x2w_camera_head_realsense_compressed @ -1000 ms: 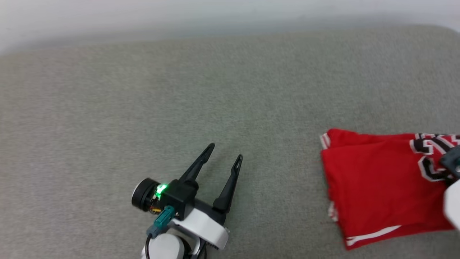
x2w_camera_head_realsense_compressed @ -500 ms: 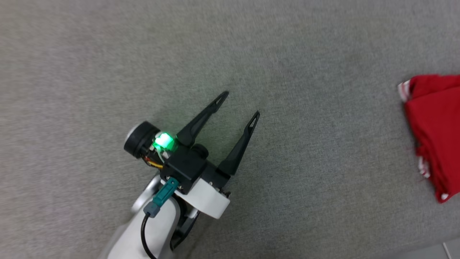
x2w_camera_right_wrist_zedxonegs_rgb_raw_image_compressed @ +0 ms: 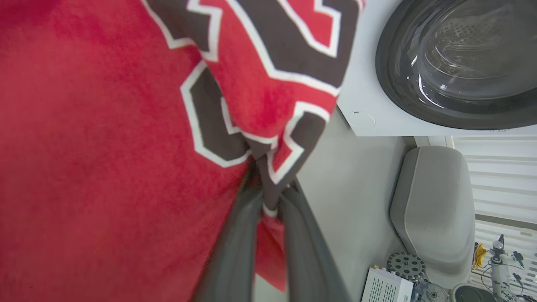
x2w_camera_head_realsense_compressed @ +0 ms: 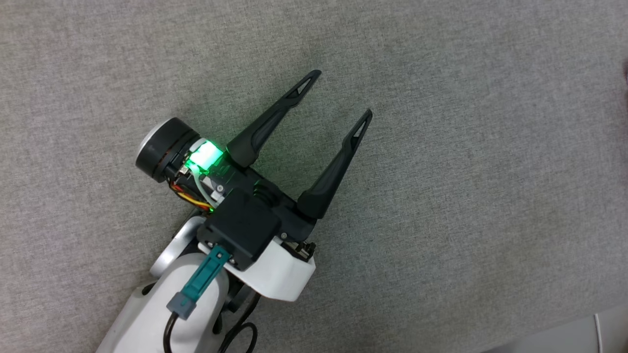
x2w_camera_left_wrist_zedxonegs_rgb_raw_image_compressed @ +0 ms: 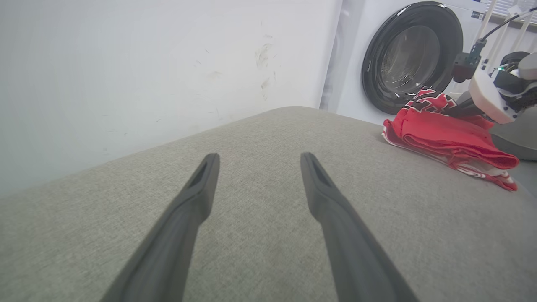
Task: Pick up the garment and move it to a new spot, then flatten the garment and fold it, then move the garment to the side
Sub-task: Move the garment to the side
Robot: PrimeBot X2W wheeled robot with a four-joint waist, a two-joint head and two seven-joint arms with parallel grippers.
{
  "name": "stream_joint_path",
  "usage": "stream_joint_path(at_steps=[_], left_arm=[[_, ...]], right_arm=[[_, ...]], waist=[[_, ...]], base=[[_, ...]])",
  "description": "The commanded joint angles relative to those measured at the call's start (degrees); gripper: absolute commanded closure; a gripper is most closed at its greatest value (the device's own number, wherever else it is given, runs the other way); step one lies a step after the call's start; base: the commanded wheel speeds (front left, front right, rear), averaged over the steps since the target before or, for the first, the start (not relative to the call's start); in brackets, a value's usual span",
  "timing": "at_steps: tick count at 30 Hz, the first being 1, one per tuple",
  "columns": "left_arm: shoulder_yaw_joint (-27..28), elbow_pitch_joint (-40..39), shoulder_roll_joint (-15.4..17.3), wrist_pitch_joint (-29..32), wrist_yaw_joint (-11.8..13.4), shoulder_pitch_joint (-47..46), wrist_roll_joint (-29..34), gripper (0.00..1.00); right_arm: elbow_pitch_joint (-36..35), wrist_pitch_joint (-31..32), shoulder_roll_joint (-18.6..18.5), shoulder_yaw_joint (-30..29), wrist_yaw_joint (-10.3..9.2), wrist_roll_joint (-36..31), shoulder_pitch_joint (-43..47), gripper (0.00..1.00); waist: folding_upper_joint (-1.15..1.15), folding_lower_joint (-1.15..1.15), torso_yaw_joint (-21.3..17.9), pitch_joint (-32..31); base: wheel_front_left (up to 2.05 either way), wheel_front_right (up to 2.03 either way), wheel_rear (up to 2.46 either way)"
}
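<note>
- Your right pincer is pressed together on a bunched fold of the garment, right at the black-and-white lettering. The cloth puckers between the fingers, so the pinch looks firm enough to haul the whole bundle.
- The garment lies as a folded red stack near the edge of the grey fabric bench, on the side by the washing machine. Its top layer rises toward the grip while the lower layers rest on the bench. From that, you appear to be on the last step, shifting it aside.
- Your left pincer is spread wide and holds nothing. It hovers low over bare bench, well apart from the garment, which probably keeps it out of the right arm's way.
- You grip at one point only, and on the upper layers. The lower layers may slip and spoil the fold, so a low, slow slide seems wiser than a lift.
</note>
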Motion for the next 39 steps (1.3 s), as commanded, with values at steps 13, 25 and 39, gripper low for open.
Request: stream_joint_path(at_steps=[13, 25, 39], left_arm=[[0.96, 2.10, -0.72, -2.93, 2.35, 2.36, -1.89, 0.00], [7.02, 11.64, -1.23, -8.17, 8.73, 11.64, -6.53, 0.00], [12.93, 17.33, -2.52, -10.38, 12.41, 22.17, -10.84, 0.00]], right_arm=[[3.22, -2.89, 2.09, -0.07, -0.13, -4.14, -3.26, 0.00], [-16.01, -3.22, 8.20, 2.68, -0.12, 4.23, 3.85, 0.00], [-34.97, -14.02, 22.06, -0.05, -0.12, 11.17, 21.87, 0.00]], waist=[[0.00, -0.01, 2.34, -7.36], [0.00, -0.01, 7.00, -23.67], [0.00, -0.01, 12.62, -35.18]], base=[[0.00, 0.00, 0.00], [0.00, 0.00, 0.00], [0.00, 0.00, 0.00]])
